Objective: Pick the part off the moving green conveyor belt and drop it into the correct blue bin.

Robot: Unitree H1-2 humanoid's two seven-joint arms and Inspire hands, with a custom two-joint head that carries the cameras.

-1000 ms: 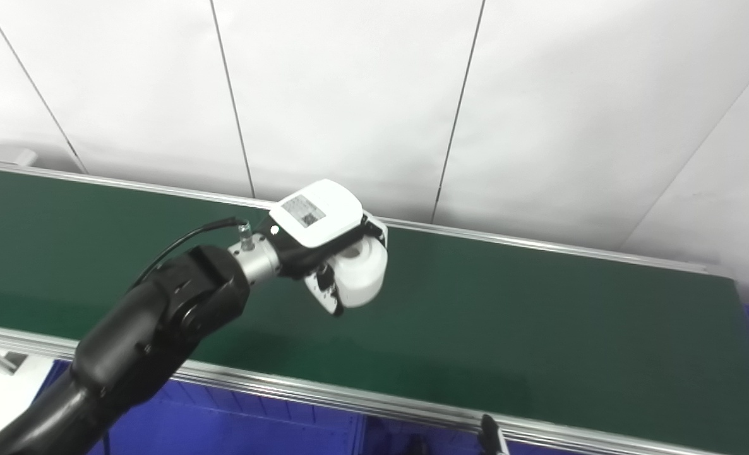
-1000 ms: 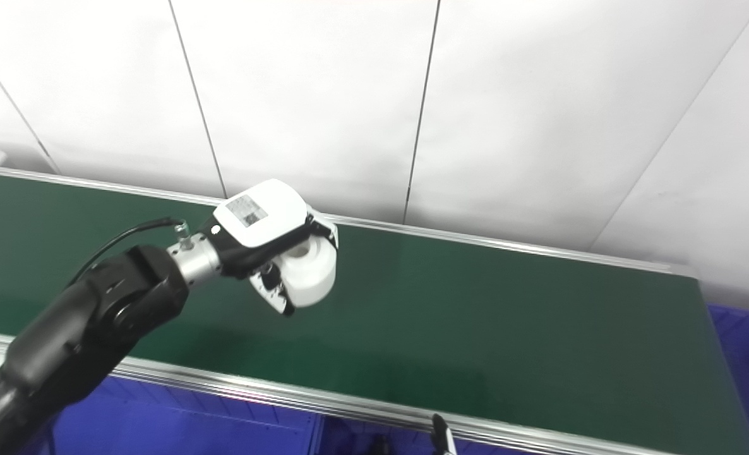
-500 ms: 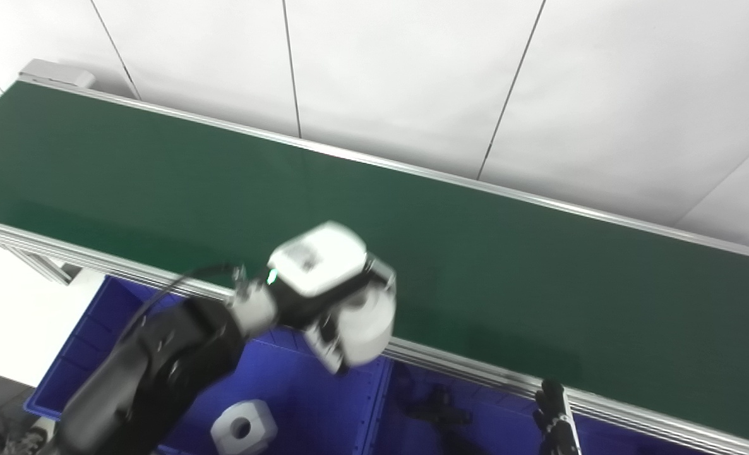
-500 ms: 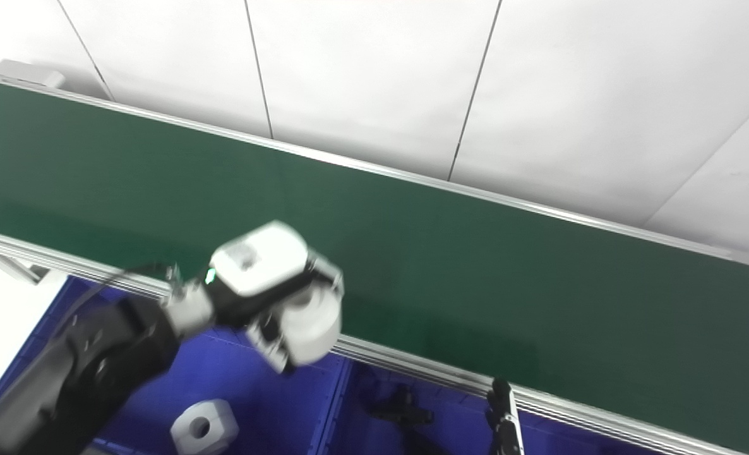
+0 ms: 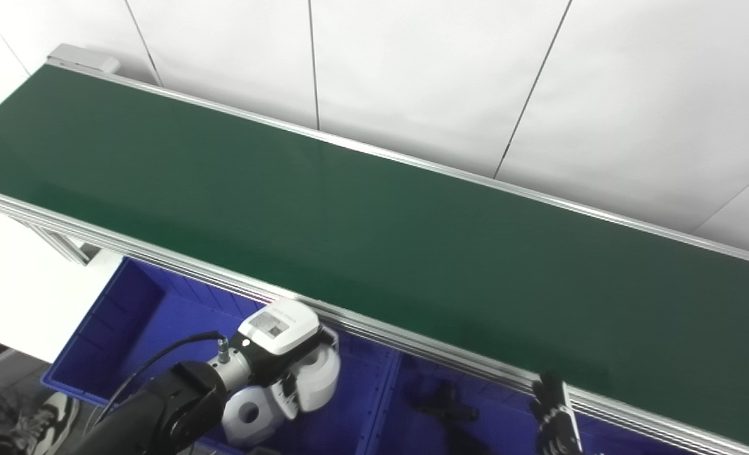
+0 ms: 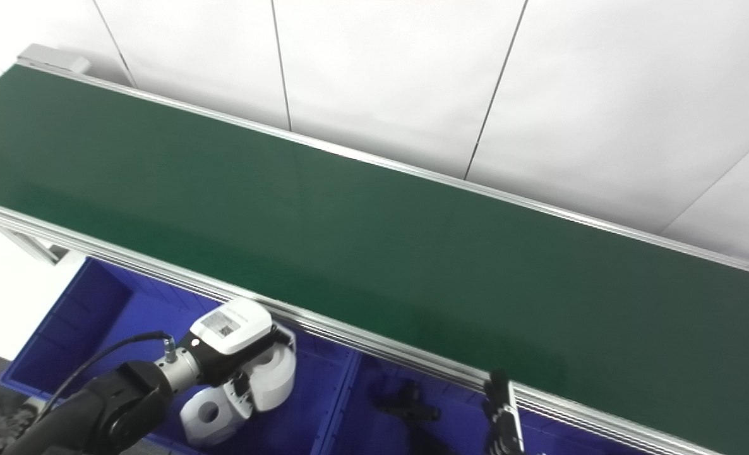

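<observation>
The left hand (image 5: pixel 284 354) has its fingers closed around the white part (image 5: pixel 316 379), over the blue bin (image 5: pixel 128 328). Just below the fingers lies another white part (image 5: pixel 248 414). If released here, the held one may hit it and bounce. Beyond the fingers runs the conveyor belt (image 5: pixel 374 221). Whether the right hand (image 5: pixel 554 417) is open, I cannot tell.

My two head cameras, side by side, look steeply down on the long green conveyor belt (image 5: pixel 374 215); both views share it.

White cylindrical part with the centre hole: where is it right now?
In the left hand, the white cylindrical part hangs over the left blue bin, just above another white part, below the green conveyor belt.
</observation>
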